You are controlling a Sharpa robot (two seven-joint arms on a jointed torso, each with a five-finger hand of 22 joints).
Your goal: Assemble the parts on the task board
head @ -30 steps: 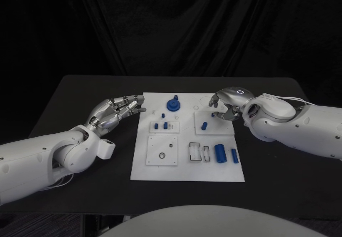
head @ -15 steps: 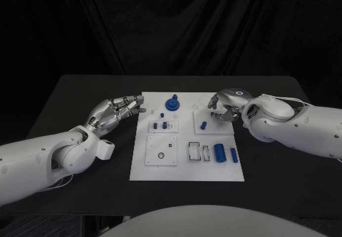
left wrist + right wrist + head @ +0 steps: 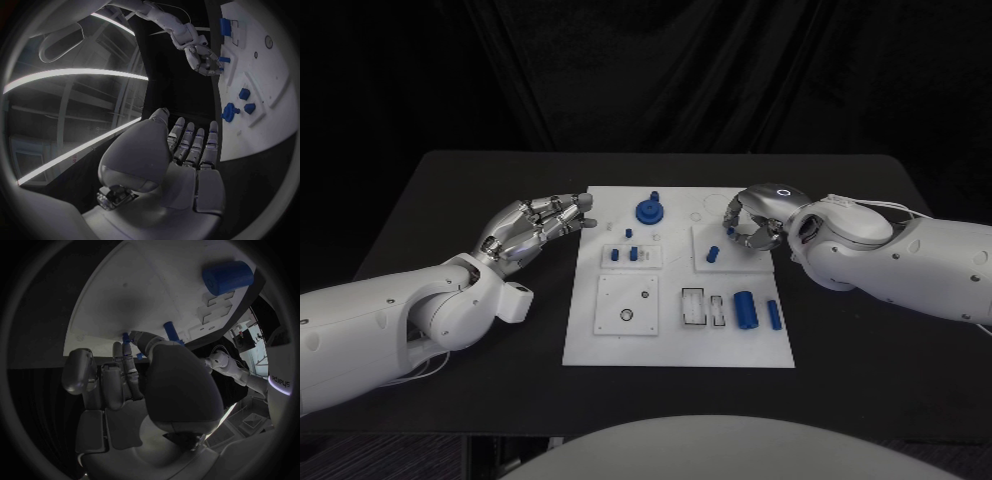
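silver right hand [image 3: 754, 222] pinches small blue peg [image 3: 224, 59].

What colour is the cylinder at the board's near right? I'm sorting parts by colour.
Blue. The cylinder shows best in the head view, lying on the white board.

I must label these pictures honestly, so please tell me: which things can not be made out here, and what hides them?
- Whether the right hand holds a small blue part: head view, its own fingers cover the spot; left wrist view, too small.
- What stands under the right hand on the task board: right wrist view, the palm hides it.
- The shape of the small parts near the left hand: head view, too small.
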